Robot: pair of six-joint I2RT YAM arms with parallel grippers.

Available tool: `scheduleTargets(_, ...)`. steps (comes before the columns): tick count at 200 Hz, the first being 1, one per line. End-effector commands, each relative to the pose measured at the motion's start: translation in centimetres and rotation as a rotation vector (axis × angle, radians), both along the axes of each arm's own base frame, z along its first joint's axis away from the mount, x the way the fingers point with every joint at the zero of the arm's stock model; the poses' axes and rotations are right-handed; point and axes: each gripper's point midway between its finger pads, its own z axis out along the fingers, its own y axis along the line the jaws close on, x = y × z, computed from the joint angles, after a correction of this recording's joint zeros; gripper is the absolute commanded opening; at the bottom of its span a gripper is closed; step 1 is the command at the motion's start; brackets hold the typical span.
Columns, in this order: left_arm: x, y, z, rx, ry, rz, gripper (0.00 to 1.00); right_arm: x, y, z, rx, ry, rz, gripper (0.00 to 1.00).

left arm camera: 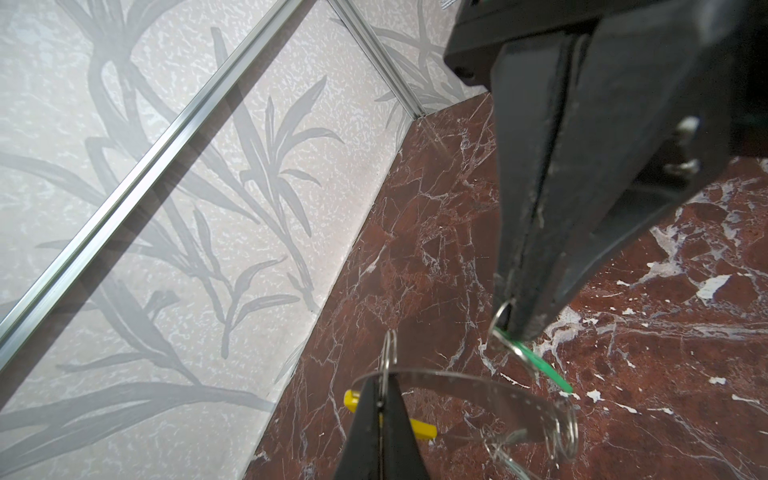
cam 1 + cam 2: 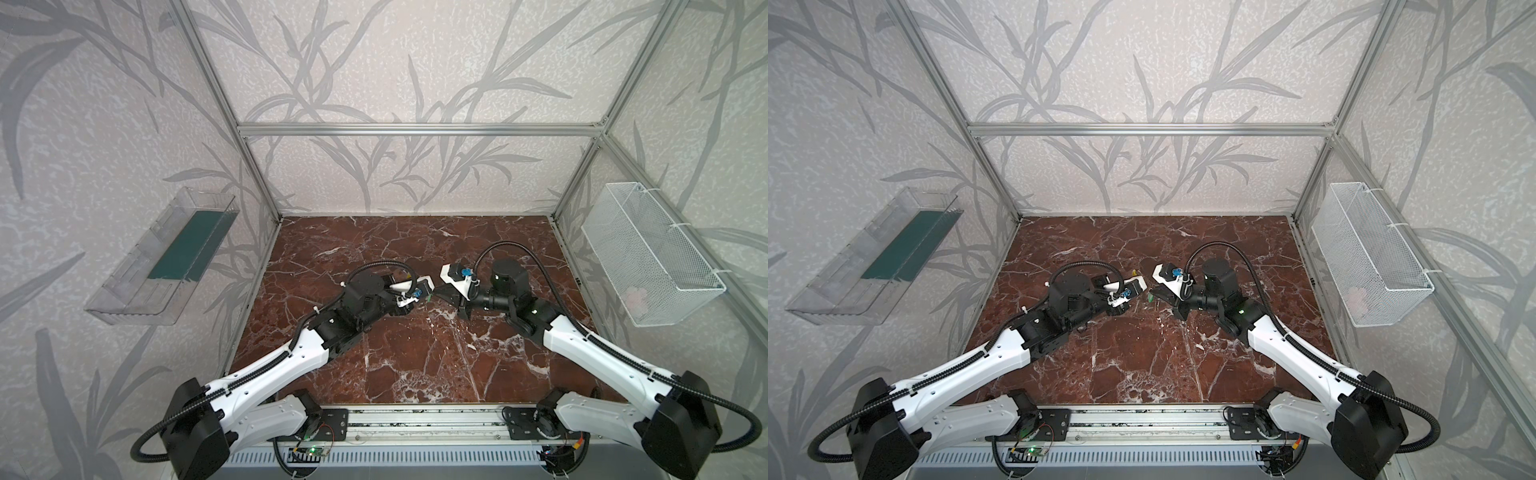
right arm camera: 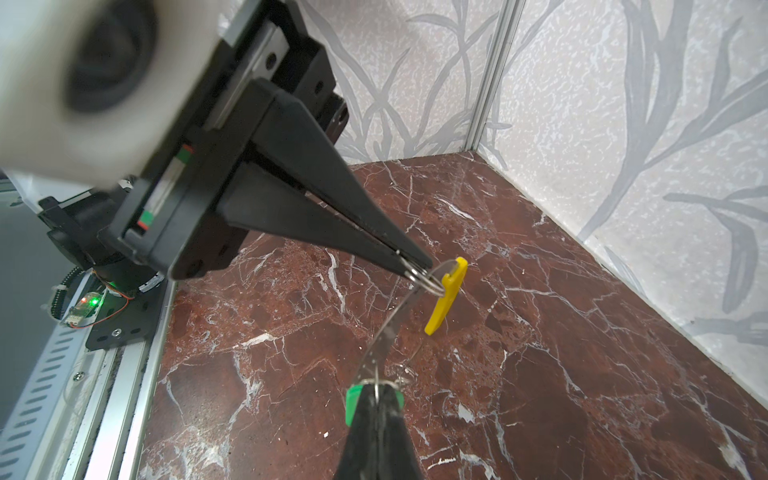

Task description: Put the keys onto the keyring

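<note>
Keyring (image 3: 388, 332): thin band, likely light and springy; best held at its small loops. Left gripper (image 3: 419, 266) clamped on the loop (image 3: 424, 279) carrying the yellow tag (image 3: 446, 297), right gripper (image 3: 376, 390) clamped on the loop carrying the green tag (image 3: 352, 406)

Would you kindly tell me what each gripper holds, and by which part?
Left gripper: small metal split ring carrying the yellow plastic tag. Right gripper: small ring bearing the green plastic tag.

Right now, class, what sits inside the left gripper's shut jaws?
A small metal ring pokes from the left gripper, carrying a yellow tag and a see-through curved strip. Its pinched part is hidden between the jaws.
</note>
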Motion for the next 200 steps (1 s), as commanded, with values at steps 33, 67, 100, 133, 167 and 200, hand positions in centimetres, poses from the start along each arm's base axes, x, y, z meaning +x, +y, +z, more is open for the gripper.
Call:
scheduleTargets(33,0.2,-0.7,1.5,0.027,-0.035,-0.002,0.0,0.6,0.4,2.7,0.058,-0.039,-0.012,0.0)
scheduleTargets(67,-0.1,-1.2,1.4,0.031,-0.018,-0.014,0.0,1.0,0.4,2.7,0.063,-0.045,-0.03,0.0)
scheduleTargets(100,-0.4,-1.7,1.2,0.045,0.003,-0.032,0.0,1.4,0.4,2.8,0.064,-0.051,-0.048,0.0)
scheduleTargets(133,-0.7,-1.6,1.0,0.06,0.043,-0.035,0.0,1.6,-0.8,1.9,-0.012,-0.093,-0.096,0.0)
scheduleTargets(167,-0.6,-1.9,1.1,0.042,0.081,-0.035,0.0,1.5,-0.6,2.7,0.027,-0.106,-0.092,0.0)
scheduleTargets(200,0.0,-2.1,1.0,0.042,0.103,-0.006,0.0,1.1,-0.4,3.2,0.071,-0.11,-0.074,0.0)
